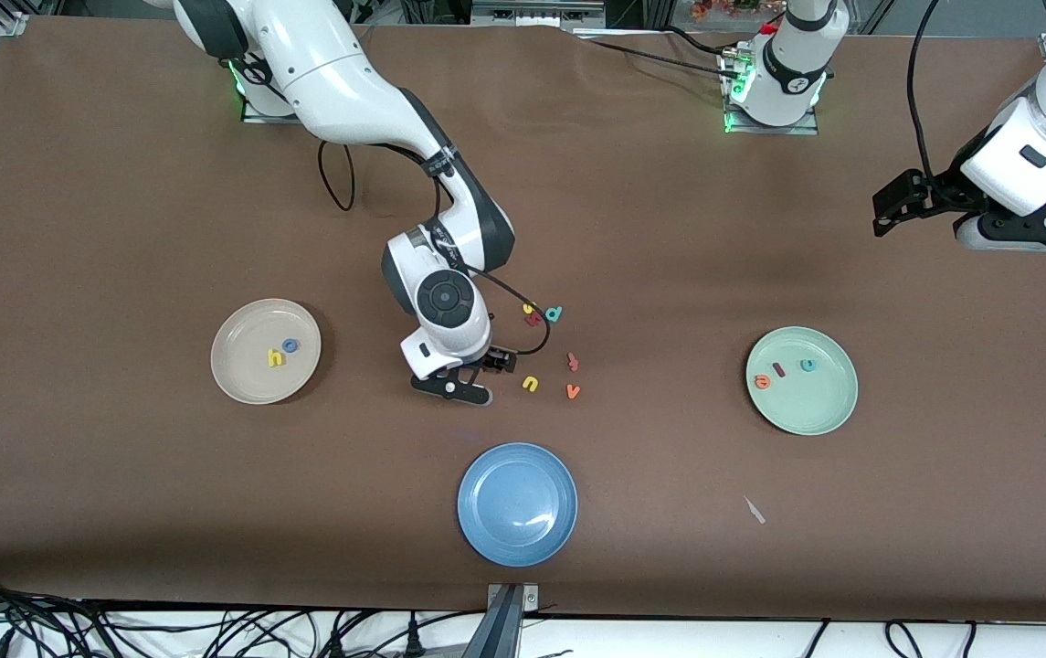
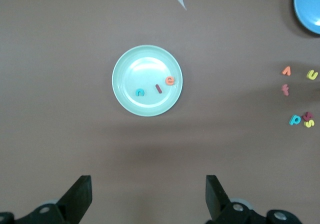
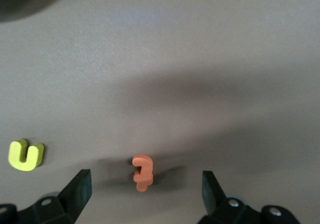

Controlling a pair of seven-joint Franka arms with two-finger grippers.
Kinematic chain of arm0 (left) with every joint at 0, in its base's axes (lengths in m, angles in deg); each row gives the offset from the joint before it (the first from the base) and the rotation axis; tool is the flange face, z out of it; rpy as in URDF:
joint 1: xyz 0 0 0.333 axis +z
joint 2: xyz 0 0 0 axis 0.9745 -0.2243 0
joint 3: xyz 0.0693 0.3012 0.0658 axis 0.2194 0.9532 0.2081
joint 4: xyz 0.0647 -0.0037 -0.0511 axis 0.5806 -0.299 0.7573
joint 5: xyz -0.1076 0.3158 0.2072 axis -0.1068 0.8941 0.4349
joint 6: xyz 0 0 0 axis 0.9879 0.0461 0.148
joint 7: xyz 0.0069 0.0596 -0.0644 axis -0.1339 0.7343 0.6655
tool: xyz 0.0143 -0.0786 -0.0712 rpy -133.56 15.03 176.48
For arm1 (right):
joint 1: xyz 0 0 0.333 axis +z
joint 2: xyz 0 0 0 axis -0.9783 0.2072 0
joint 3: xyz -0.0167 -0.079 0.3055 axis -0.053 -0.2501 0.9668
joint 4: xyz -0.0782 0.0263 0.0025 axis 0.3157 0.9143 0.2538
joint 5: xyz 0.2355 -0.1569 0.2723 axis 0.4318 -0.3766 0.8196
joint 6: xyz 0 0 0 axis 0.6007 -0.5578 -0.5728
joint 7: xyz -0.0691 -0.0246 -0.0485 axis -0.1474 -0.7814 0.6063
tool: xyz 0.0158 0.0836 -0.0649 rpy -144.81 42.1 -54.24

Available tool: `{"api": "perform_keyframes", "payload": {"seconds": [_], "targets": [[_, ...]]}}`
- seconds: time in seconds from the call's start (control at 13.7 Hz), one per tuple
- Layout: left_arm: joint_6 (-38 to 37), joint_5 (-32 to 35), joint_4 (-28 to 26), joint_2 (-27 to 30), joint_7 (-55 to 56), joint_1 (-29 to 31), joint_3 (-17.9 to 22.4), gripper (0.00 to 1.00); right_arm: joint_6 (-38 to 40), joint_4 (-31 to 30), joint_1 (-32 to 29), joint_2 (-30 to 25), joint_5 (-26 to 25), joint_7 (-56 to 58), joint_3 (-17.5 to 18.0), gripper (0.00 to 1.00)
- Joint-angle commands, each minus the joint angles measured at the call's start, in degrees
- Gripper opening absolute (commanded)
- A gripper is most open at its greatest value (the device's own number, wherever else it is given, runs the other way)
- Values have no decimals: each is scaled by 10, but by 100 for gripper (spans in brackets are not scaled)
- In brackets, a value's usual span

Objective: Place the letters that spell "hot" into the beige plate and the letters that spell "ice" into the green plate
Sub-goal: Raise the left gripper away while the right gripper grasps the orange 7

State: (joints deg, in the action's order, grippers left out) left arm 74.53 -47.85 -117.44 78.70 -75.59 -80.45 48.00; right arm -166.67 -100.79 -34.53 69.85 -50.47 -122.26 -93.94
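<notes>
Legible marks: foam letters only; no readable print or label elsewhere.
- Beige plate point(image 1: 239, 384), mid-frame: yellow h point(image 1: 277, 357), blue o point(image 1: 290, 344).
- Green plate point(image 1: 815, 416), mid-frame: orange e point(image 1: 762, 381), dark red i point(image 1: 778, 368), teal c point(image 1: 808, 365).
- Bare table point(image 1: 121, 228), centre of frame: teal d point(image 1: 554, 314), yellow u point(image 1: 531, 384), orange v point(image 1: 573, 391), reddish f-like letter point(image 1: 572, 362). Two overlapping letters touching the d cannot be read.
- Right wrist view, lower centre: orange t point(image 3: 142, 172).

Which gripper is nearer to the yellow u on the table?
Right. The right gripper hangs open just beside the yellow u; the left gripper waits open, high over the left arm's end of the table.
</notes>
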Motion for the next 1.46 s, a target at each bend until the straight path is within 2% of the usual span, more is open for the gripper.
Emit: {"api": "perform_keyframes", "payload": {"seconds": [0.0, 0.15, 0.22, 0.29, 0.44, 0.59, 0.88, 1.02, 1.17, 1.24, 1.39], "targets": [[-16, -7, 0, 7, -4, -5, 5, 100, 0, 23, -2, 16, 0, -32, 10, 95], [-16, -7, 0, 7, -5, -5, 5, 100, 1, 21, -2, 16, 0, -37, 10, 82], [-17, -7, 0, 8, -4, -5, 5, 100, 1, 21, -3, 16, 2, -35, 10, 63], [-18, -7, 1, 8, -4, -5, 7, 100, 1, 21, -4, 16, 5, -34, 12, 50], [-24, -6, 8, 7, -5, -3, 10, 100, 0, 21, -6, 16, 8, -33, 13, 43], [-24, -6, 10, 6, -4, -1, 7, 100, -17, 21, -6, 22, 9, -34, 14, 42], [-26, -6, 10, 6, -4, -2, 6, 100, -21, 21, -6, 22, 14, -32, 14, 24], [-26, -6, 10, 6, -4, -1, 6, 100, -19, 21, -7, 22, 14, -28, 14, 10], [-21, -5, 13, 1, -4, -3, 6, 100, -14, 21, -7, 21, 15, -26, 14, 6], [-21, -6, 26, -4, -5, -2, 7, 100, -1, 23, -12, 16, 16, -22, 13, 4], [-25, -6, 28, -4, -5, -2, 7, 100, 74, 25, -43, -15, 17, 40, 11, 2]]}}
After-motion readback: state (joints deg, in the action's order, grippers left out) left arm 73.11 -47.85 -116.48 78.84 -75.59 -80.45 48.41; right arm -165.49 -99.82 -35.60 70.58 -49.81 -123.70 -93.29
